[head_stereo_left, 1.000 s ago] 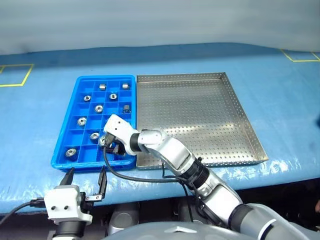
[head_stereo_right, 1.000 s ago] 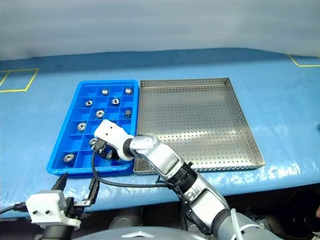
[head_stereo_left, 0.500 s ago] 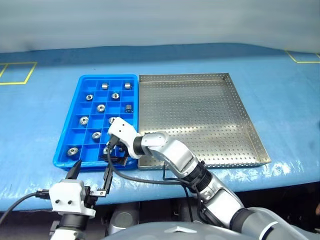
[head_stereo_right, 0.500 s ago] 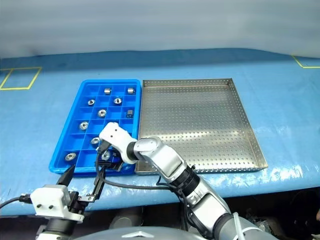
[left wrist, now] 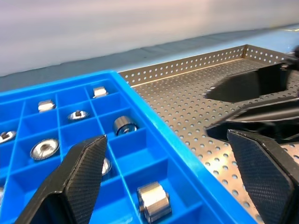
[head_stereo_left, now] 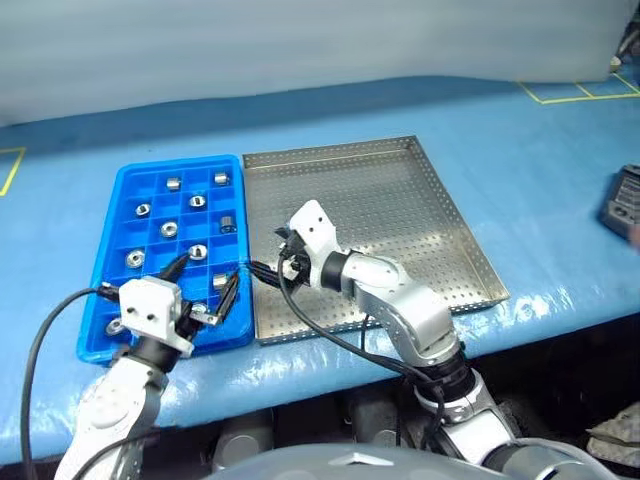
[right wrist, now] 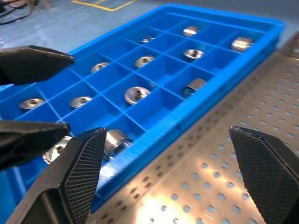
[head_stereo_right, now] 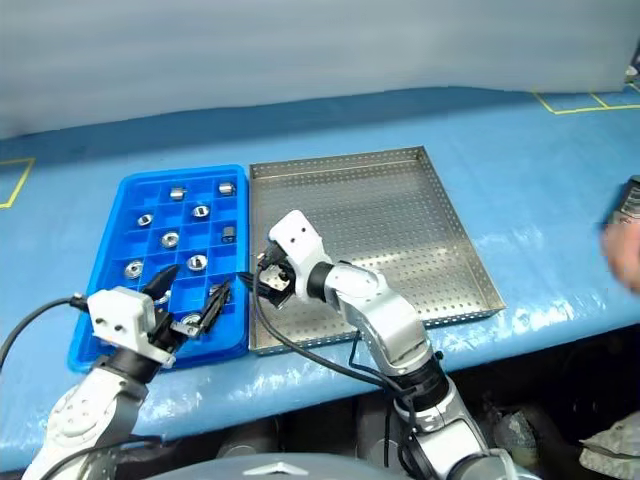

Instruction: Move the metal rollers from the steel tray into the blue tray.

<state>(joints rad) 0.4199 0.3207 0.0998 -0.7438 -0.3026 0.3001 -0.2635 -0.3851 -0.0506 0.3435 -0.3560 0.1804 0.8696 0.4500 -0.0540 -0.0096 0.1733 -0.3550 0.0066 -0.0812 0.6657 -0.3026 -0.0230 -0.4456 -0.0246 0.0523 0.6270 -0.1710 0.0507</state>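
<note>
The blue tray (head_stereo_left: 150,235) lies left of the steel tray (head_stereo_left: 400,220), and the two touch along their long sides. Several metal rollers (head_stereo_left: 198,252) sit in its compartments; one roller (left wrist: 152,200) lies on its side in the near right cell. The steel tray's perforated floor is bare where it shows. My left gripper (head_stereo_left: 205,282) hovers open over the blue tray's near end. My right gripper (head_stereo_left: 272,262) stands open over the steel tray's left edge, pointing at the blue tray. Both hold nothing.
The trays rest on a blue covered table whose front edge (head_stereo_left: 330,345) runs just below them. A dark object (head_stereo_left: 622,200) lies at the far right, with a person's blurred hand (head_stereo_right: 622,250) beside it. Yellow tape marks (head_stereo_left: 575,95) show at the back right.
The camera has shifted. My right gripper has opened and drawn back right from the blue tray's near corner to the steel tray's edge. My left gripper rose forward over the blue tray's near end.
</note>
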